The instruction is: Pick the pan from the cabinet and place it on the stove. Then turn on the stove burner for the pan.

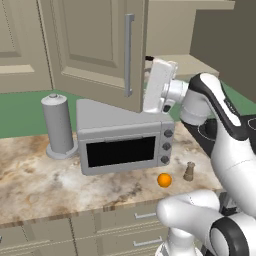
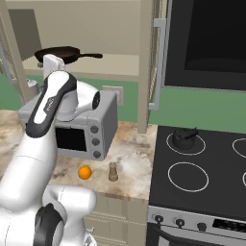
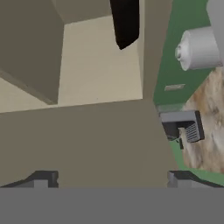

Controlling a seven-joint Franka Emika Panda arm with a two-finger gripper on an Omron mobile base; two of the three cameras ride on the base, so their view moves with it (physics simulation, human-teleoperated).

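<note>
In the left base view, a grey microwave point(image 1: 125, 142) stands on the marbled worktop point(image 1: 45, 185), with a grey cylindrical canister point(image 1: 58, 126) just to its left. Nearer the front edge lie an orange fruit point(image 1: 164, 180) and a small brown shaker point(image 1: 189, 171), close together. The open beige door of the cabinet point(image 1: 95, 45), with its long silver bar handle point(image 1: 129, 54), hangs above the microwave and screens most of the shelf behind it. The white hand is raised beside that door's right edge, and the tool itself is hidden there.

In the right base view, the pan point(image 2: 60, 54) rests on the cabinet shelf point(image 2: 115, 65), a shallow dark round body with its long straight handle pointing right. The arm's white wrist rises directly in front of the pan's left part. To the right lies the stove point(image 2: 216, 192), black glass with thin white rings; a small dark lidded pot point(image 2: 184, 137) sits on the far ring, and the stove burner point(image 2: 188, 176) nearer the front is bare. Dark knobs line the silver front panel.

In the hand view, the tool point(image 3: 111, 178) has its two dark tips standing wide apart with nothing between them. Beige cabinet panels lie ahead, and a dark shape, apparently part of the pan, shows at the top edge.
</note>
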